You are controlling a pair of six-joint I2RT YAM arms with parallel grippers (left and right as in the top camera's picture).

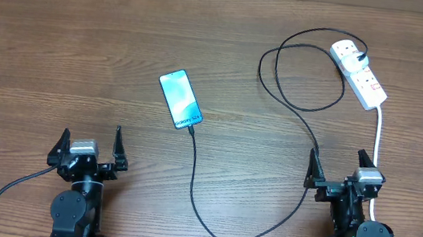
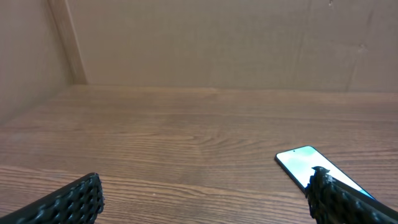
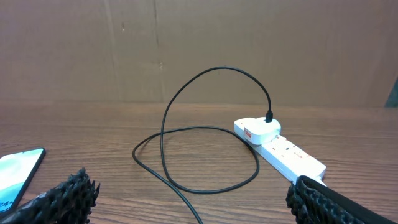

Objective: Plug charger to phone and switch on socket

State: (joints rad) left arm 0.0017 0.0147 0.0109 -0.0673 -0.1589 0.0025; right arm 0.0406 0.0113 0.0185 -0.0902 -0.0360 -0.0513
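The phone [image 1: 180,99] lies flat on the table with its light-blue screen lit, ahead and to the right of my left gripper [image 1: 90,136]. It also shows in the left wrist view, phone [image 2: 305,163], and at the left edge of the right wrist view, phone [image 3: 15,174]. The black charger cable [image 1: 191,169] meets the phone's near end; I cannot tell whether it is plugged in. It loops across the table [image 3: 165,124] to a white plug [image 3: 258,129] seated in the white socket block [image 1: 360,74]. Both my left gripper [image 2: 205,202] and my right gripper [image 3: 193,199] are open and hold nothing.
The socket's thick white cord [image 1: 377,139] runs down the right side, close past my right gripper [image 1: 337,160], to the table's front edge. Cardboard walls [image 2: 217,43] close off the back and the left of the wooden table [image 1: 57,59].
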